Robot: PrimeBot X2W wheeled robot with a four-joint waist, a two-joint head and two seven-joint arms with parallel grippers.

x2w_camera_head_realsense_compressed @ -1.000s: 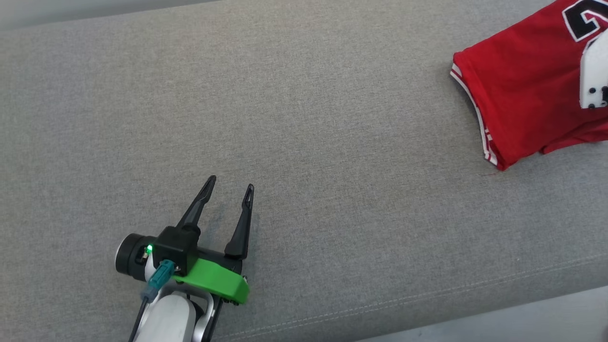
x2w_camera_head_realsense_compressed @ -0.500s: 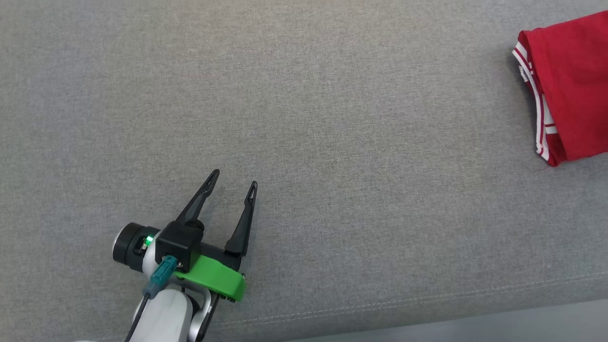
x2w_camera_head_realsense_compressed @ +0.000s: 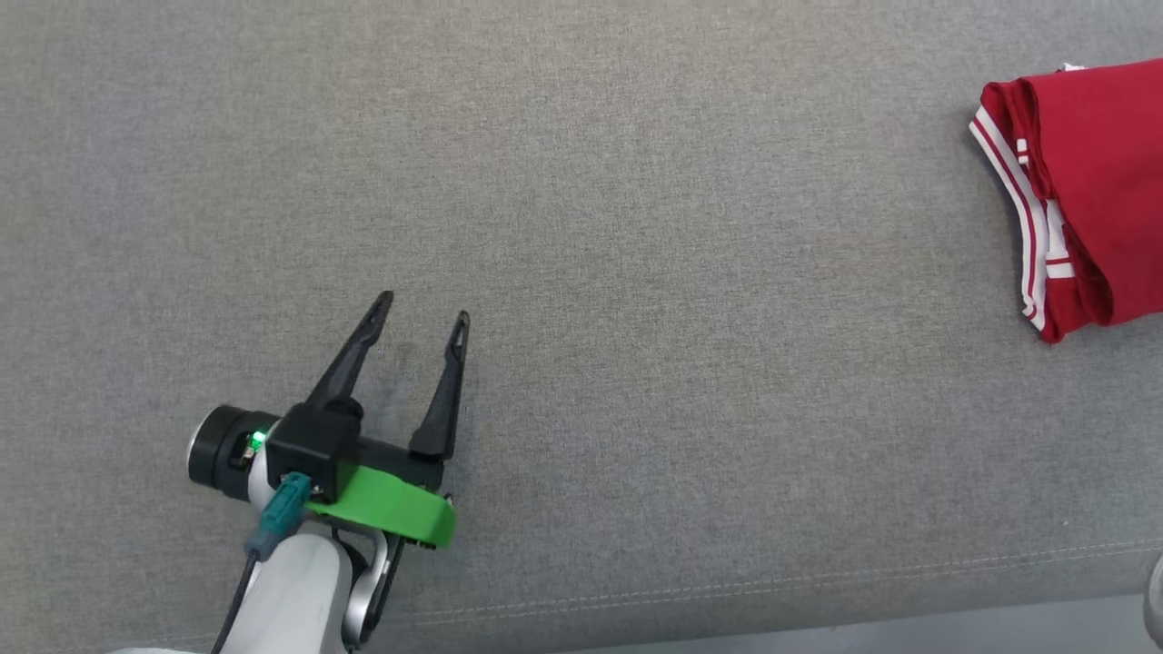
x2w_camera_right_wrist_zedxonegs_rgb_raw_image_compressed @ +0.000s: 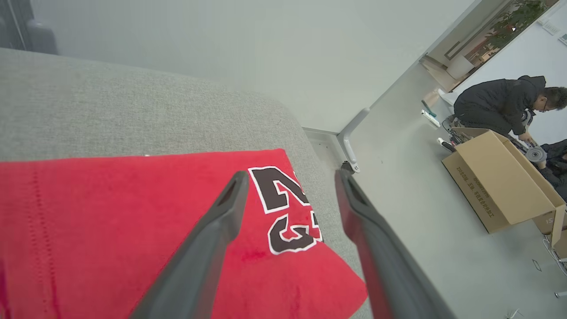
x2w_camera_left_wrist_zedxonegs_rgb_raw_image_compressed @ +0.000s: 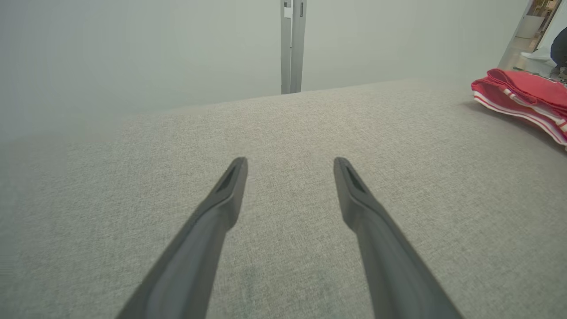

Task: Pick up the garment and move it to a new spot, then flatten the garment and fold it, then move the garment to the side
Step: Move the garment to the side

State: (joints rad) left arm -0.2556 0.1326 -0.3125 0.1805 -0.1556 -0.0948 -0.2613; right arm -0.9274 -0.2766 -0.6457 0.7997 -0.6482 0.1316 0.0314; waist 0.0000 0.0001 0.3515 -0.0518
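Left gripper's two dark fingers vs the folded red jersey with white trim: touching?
Apart. Head view: left gripper at lower left, red jersey at right edge, bare grey upholstery between.

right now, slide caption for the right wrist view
Open right gripper over the folded red jersey at the corner of the grey cushion, a person by a cardboard box behind.

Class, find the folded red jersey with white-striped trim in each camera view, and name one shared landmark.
Head view: the red jersey at the right edge, upper half, cut off.
Left wrist view: the jersey in the upper right corner.
Right wrist view: the jersey across the lower left, black number showing.
Shared landmark: the grey woven cushion beneath it.
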